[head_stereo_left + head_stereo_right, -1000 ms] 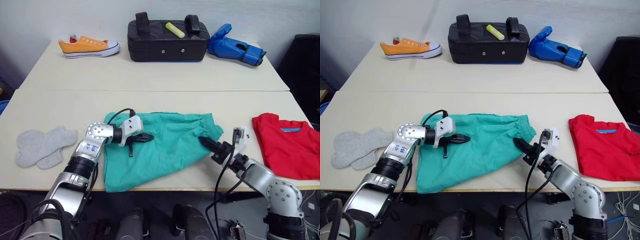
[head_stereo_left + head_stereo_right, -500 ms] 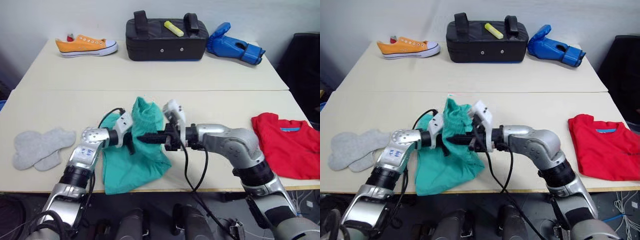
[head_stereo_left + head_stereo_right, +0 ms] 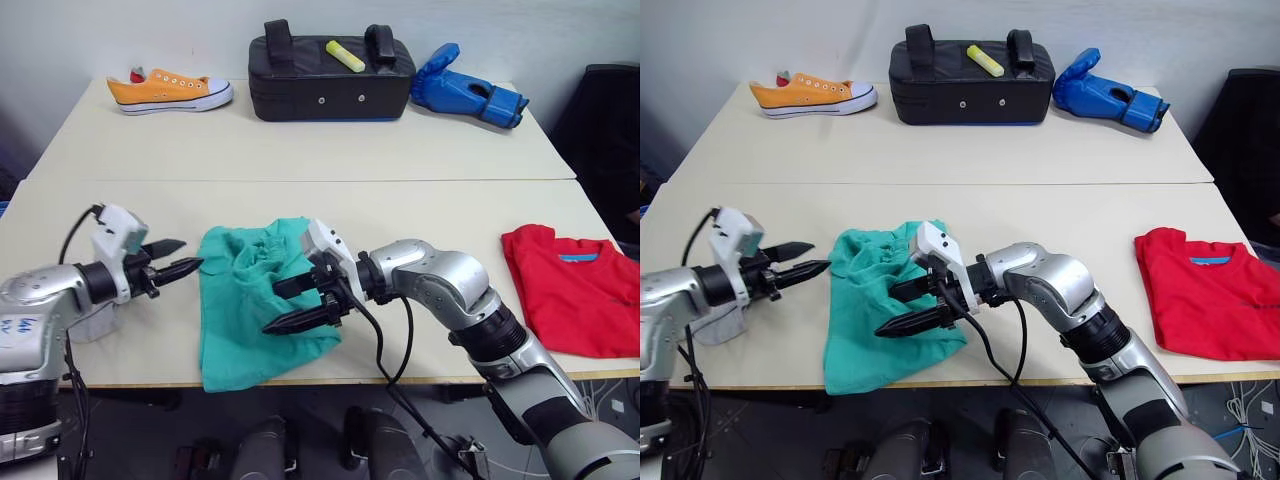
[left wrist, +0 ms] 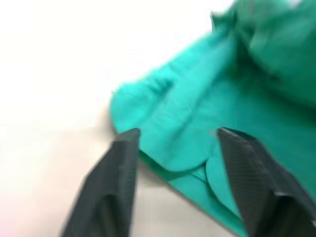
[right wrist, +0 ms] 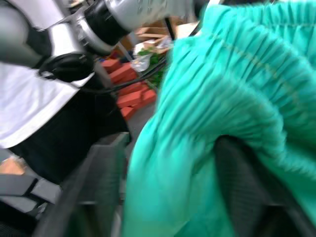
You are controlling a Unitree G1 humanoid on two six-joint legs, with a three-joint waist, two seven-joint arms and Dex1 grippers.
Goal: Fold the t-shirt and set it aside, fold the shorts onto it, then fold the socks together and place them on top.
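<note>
Near the front edge of the near table (image 3: 120, 205), the shorts (image 3: 245, 300) lie doubled over in a teal heap, roughly centre, gathered waistband bunched toward the far side. Folded bundle now runs long from front edge to back; loose hems toward the front edge.

Right gripper (image 3: 300, 305) lies over the right half of the shorts, fingers spread wide, holding nothing, tips aimed toward the robot's left. Right wrist view: ruffled waistband just beyond the fingers.

Left gripper (image 3: 172, 268) hovers off the cloth, just beside its left edge, jaws parted, empty, tips aimed right at the shorts. Left wrist view: rounded fold edge of the teal cloth sits between and just past the two fingers.

T-shirt (image 3: 575, 290) folded, red, set aside at the table's right end, well apart from the shorts. Collar with blue label toward the far side.

Socks at far left largely behind the left forearm; cannot place them well.

Judgement: shorts fold looks rough, not yet on the shirt. Shirt lies to the right of both grippers; right arm is the nearer carrier. Left gripper is best placed for the near-left edge.
</note>
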